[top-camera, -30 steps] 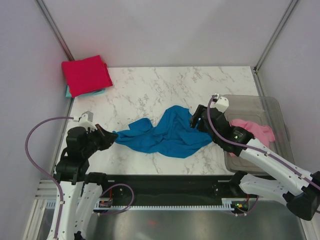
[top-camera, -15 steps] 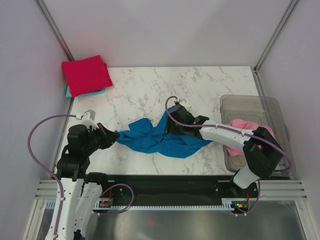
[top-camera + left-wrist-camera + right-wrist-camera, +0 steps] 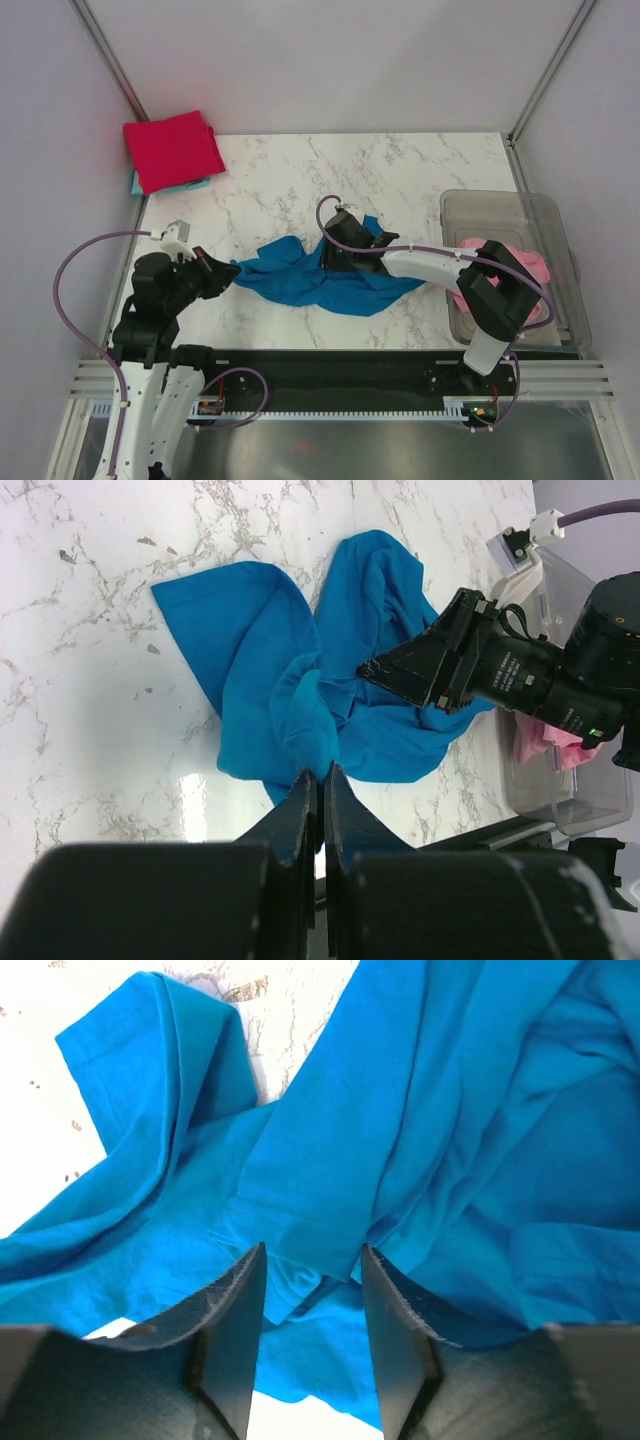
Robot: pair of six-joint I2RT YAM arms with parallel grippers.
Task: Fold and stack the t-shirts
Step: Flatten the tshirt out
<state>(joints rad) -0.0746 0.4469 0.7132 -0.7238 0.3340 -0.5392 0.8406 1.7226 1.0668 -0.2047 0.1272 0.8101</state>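
The bright blue t-shirt (image 3: 350, 280) lies crumpled in the middle of the marble table. My left gripper (image 3: 224, 272) is shut on the shirt's left edge; in the left wrist view (image 3: 320, 772) the cloth (image 3: 290, 670) runs into the closed tips. My right gripper (image 3: 333, 256) is open, low over the shirt's middle folds; in the right wrist view (image 3: 312, 1260) blue cloth (image 3: 450, 1110) shows between the spread fingers. The crimson red t-shirt (image 3: 172, 150) lies folded at the back left on the pale teal one (image 3: 138, 184). The pink t-shirt (image 3: 532, 266) lies in the tub.
A clear plastic tub (image 3: 500, 206) stands at the right edge of the table, also seen in the left wrist view (image 3: 560, 800). Grey walls and metal posts close in the back and sides. A black rail (image 3: 330, 365) runs along the near edge.
My right arm has swung left from beside the tub to over the middle of the blue shirt. My left gripper keeps its hold on the shirt's left edge, hardly moved.
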